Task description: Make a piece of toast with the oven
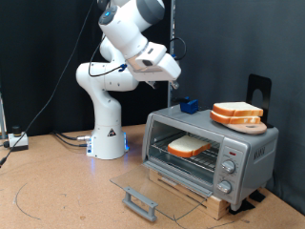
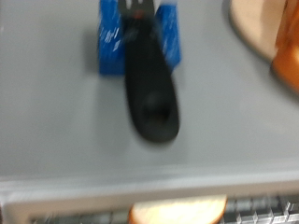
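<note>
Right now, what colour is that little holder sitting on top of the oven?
Blue, holding a black tool; the holder shows best in the wrist view.

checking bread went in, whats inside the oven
One piece of toast lies on the wire rack inside the oven, door open. Its rear interior is in shadow.

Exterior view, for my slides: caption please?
Gripper above the open oven, the piece of toast on its rack.
</note>
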You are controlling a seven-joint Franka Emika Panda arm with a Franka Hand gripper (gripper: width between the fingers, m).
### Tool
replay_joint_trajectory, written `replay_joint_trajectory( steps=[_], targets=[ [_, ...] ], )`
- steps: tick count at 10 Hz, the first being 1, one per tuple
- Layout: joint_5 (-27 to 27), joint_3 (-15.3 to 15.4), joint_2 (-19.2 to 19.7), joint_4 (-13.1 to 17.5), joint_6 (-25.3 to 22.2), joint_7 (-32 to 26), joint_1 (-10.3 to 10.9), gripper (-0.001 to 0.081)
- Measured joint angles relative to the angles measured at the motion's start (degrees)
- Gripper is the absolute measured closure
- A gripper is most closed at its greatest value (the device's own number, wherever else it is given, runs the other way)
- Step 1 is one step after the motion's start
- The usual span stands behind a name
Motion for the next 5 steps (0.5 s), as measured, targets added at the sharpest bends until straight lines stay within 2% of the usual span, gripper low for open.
replay_joint_trajectory(
  steps=[5],
  targets=[
    [-4.6, -5.9, 5.7, 2.0, 0.5, -5.8, -5.5, -0.0003]
  ],
)
